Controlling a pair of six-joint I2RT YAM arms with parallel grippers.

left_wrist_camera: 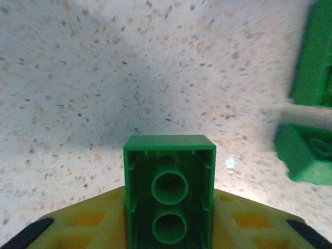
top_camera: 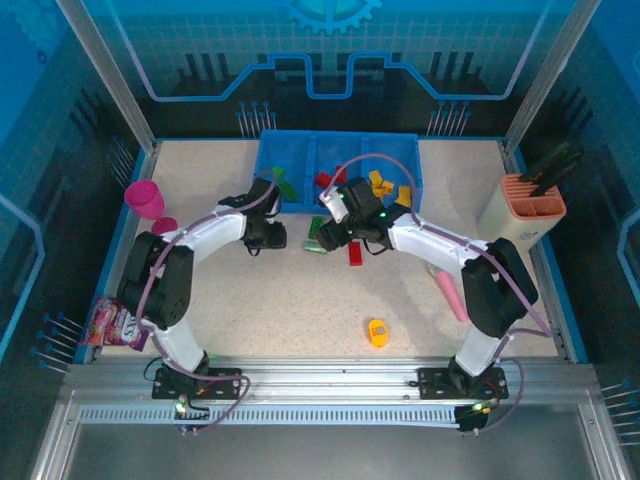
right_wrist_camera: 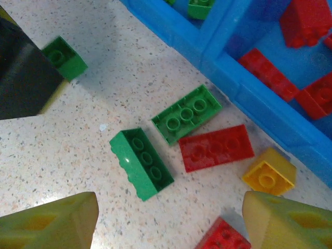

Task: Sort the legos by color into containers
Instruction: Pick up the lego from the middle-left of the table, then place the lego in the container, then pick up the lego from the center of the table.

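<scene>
Left wrist view: our left gripper [left_wrist_camera: 169, 231] is clamped on a green brick [left_wrist_camera: 169, 176], its hollow underside facing the camera, with the speckled table [left_wrist_camera: 93, 78] behind it. From the right wrist we see our right gripper [right_wrist_camera: 168, 207] spread wide, holding nothing, over two loose green bricks [right_wrist_camera: 142, 163], a red brick [right_wrist_camera: 217, 148] and a yellow brick [right_wrist_camera: 268, 174], all just beside the tray [right_wrist_camera: 244, 91]. Red bricks [right_wrist_camera: 270, 72] lie in one compartment.
</scene>
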